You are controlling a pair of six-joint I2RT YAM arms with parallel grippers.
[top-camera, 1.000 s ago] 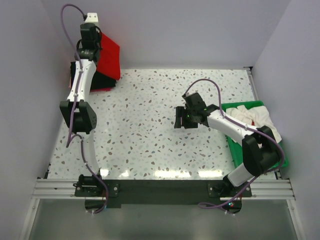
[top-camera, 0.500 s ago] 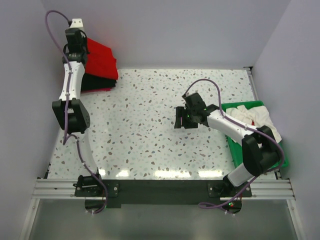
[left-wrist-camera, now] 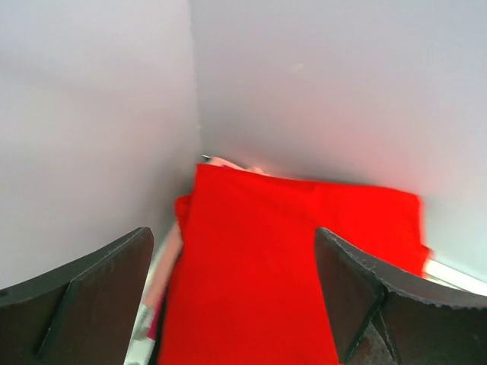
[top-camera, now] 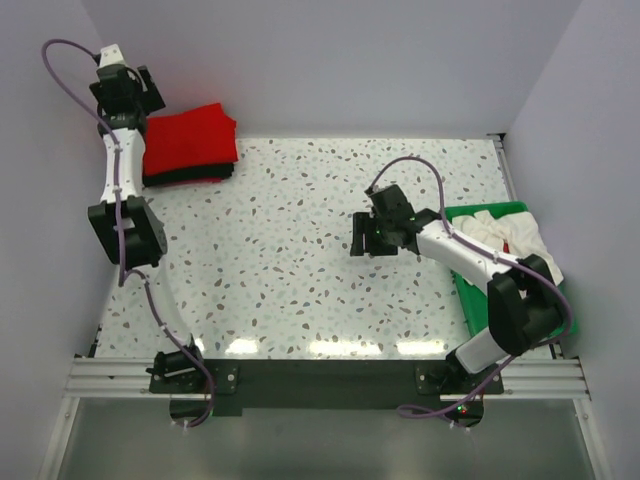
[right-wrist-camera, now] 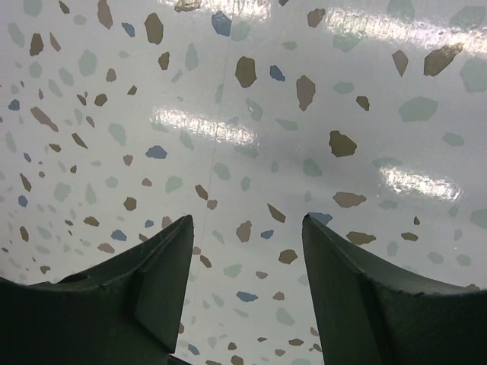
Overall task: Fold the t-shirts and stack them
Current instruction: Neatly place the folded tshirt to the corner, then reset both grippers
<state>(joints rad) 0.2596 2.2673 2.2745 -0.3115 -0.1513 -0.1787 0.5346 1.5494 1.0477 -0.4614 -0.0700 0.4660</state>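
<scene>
Red t-shirt (top-camera: 190, 138) folded flat on black t-shirt (top-camera: 195, 176), far left corner of table (top-camera: 280, 270). Left gripper (top-camera: 140, 92) just beside stack. Right gripper (top-camera: 368, 243) above mid-table. Whitish t-shirt (top-camera: 512, 235) heaped in green tray (top-camera: 463, 288)

**Red over black, on a speckled table**

You see a plain bright red t-shirt (top-camera: 190, 140), with a thin edge of the black t-shirt (top-camera: 186, 176) under it. Your table (top-camera: 290, 240) is glossy white, speckled with brown, grey-green and blue chips and streaked with white glare. The whitish t-shirt (top-camera: 512, 232) is off-white, and the tray (top-camera: 466, 291) is bright green. Your left arm (top-camera: 115, 170) and right arm (top-camera: 455, 245) are white with black joints, and their cables (top-camera: 410, 163) are purple. The fingers (left-wrist-camera: 99, 296) of the left gripper (left-wrist-camera: 232, 232) look dark grey. Those of the right gripper (right-wrist-camera: 247, 220) are dark with a green tinge. The walls (top-camera: 350, 60) are pale lilac-grey.
</scene>
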